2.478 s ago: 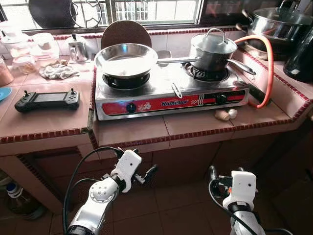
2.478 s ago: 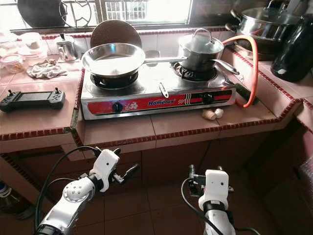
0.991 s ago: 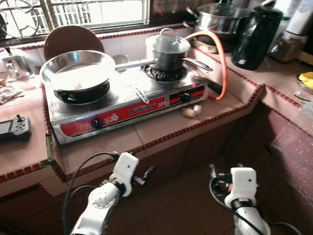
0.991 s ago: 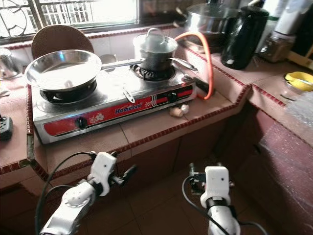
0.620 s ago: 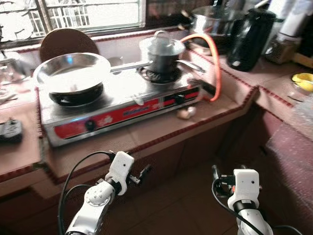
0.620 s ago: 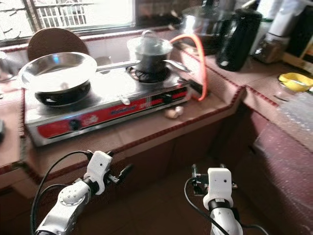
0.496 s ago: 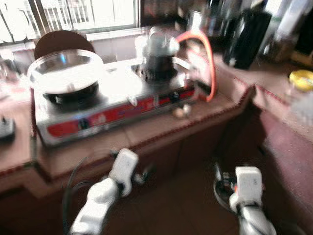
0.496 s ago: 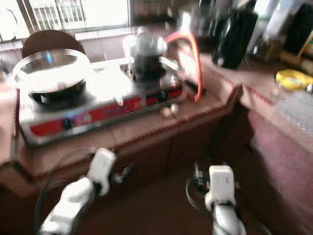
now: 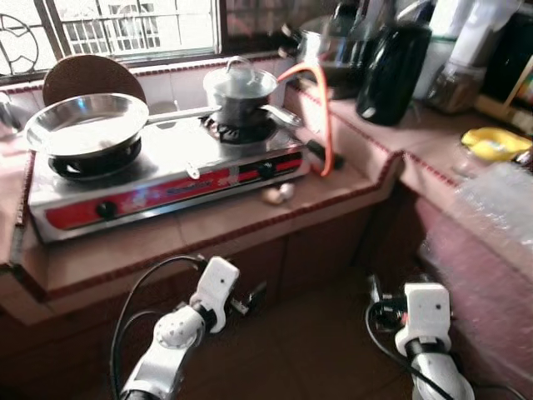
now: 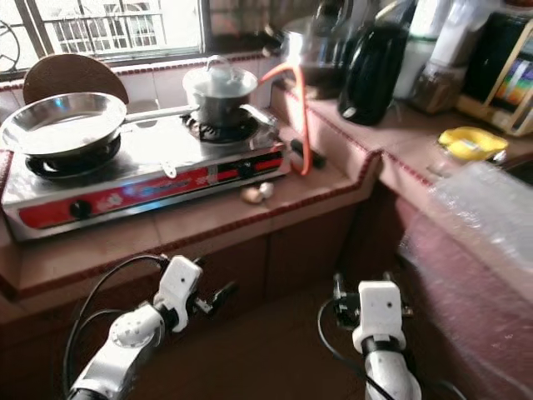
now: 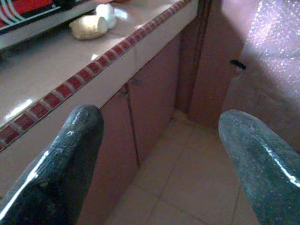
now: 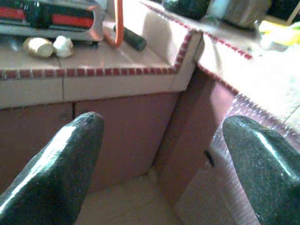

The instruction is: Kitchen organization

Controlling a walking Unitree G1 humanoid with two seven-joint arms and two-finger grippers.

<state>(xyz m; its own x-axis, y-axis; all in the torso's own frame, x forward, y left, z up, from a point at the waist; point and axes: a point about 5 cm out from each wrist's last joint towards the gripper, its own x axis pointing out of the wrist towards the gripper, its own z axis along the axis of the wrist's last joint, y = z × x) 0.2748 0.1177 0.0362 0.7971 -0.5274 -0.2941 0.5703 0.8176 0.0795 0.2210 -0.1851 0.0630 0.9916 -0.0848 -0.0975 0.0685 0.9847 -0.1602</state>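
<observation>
Stove [image 9: 158,179]; both tools wide apart, empty-handed.

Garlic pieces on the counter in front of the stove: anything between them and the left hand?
The garlic pieces lie bare on the counter. The left hand, open, hangs in front of the counter, high enough to see over its edge, so nothing stands between.

A stove [image 9: 158,179] sits on the counter [image 9: 208,225]. A pan [image 9: 83,123] is on its left burner, and a pot with a lid [image 9: 240,90] is on its right burner. 2 small lumps [image 9: 278,194] lie on the counter just in front of the stove's right end. A hose [image 9: 321,117] bends up at the stove's right side. A round board [image 9: 93,75] leans behind the pan. A kettle [image 9: 391,62] stands far right.
</observation>
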